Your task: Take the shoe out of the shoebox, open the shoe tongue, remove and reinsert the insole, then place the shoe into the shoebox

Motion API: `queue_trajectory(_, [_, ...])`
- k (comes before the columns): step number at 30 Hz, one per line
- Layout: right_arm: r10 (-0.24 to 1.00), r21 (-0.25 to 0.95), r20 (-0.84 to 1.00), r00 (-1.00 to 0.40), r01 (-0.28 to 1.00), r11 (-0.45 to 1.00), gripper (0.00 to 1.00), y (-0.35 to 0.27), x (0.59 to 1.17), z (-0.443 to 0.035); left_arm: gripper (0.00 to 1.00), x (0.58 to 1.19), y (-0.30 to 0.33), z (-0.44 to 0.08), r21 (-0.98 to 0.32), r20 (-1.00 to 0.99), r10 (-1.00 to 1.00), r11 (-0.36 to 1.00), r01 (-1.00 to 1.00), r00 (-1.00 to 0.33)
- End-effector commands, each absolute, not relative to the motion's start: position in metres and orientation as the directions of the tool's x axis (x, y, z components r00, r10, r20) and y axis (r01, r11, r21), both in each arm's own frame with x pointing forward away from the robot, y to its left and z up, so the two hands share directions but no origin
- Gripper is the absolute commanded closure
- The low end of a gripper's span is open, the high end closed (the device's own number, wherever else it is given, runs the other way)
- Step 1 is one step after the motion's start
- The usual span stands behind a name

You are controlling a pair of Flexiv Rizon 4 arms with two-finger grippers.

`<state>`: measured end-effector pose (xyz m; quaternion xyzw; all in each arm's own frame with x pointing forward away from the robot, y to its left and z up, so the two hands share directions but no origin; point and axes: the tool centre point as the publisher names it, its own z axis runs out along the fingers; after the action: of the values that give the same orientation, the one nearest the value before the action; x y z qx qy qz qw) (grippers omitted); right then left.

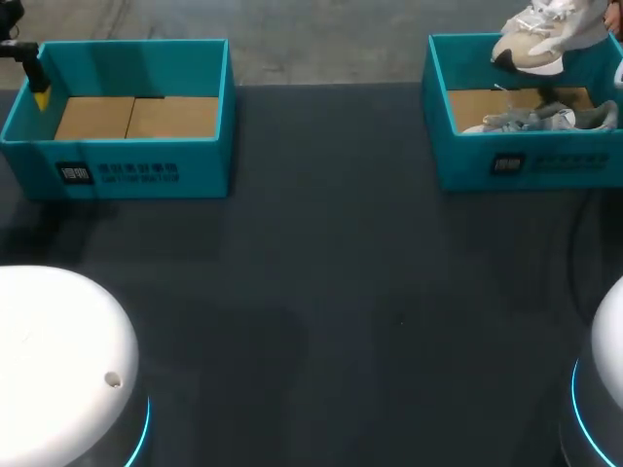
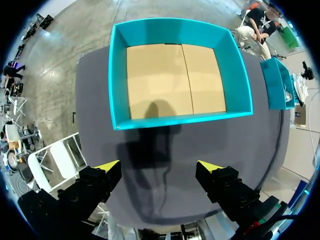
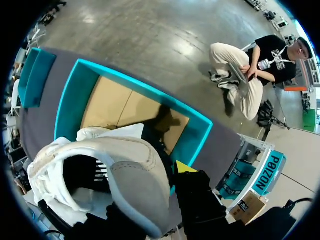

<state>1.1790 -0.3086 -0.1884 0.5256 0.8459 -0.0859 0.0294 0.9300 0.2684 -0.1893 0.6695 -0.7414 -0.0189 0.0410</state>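
At your left, the left gripper [image 2: 159, 165] hung spread wide and empty just short of the bare left shoebox [image 1: 127, 165], presumably free to work the tongue, while at your right the right gripper [image 3: 172, 172] clamped the pale shoe [image 1: 535, 44] by its collar, clear above the right shoebox [image 1: 506, 161] where a grey shoe [image 1: 545, 120] lay.

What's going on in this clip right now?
The right gripper holds a white shoe up above the right shoebox, where a grey shoe lies on the cardboard bottom. The left gripper hangs open and empty over the table beside the left shoebox, which has nothing in it. The white shoe is not yet set down.
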Motion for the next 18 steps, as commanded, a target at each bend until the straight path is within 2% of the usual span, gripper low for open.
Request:
queue_trajectory(1, [0.885,-0.132,-0.129,-0.447,0.893,0.431,1.00,-0.310,1.186,-0.185,0.00,0.929,0.268,-0.189,0.085,0.033,-0.994,0.102,-0.991,-0.100])
queue_trajectory(3, [0.885,-0.132,-0.129,-0.447,0.893,0.431,1.00,-0.310,1.186,-0.185,0.00,0.929,0.268,-0.189,0.085,0.033,-0.994,0.102,-0.991,-0.100])
queue_trajectory(9, [0.982,-0.124,-0.110,-0.152,0.983,0.138,1.00,-0.323,1.183,-0.192,0.00,0.929,0.268,-0.189,0.085,0.033,-0.994,0.102,-0.991,-0.100])
queue_trajectory(18, [0.993,-0.119,-0.094,0.069,0.990,-0.080,1.00,-0.332,1.169,-0.199,0.00,0.929,0.268,-0.189,0.085,0.033,-0.994,0.102,-0.991,-0.100])
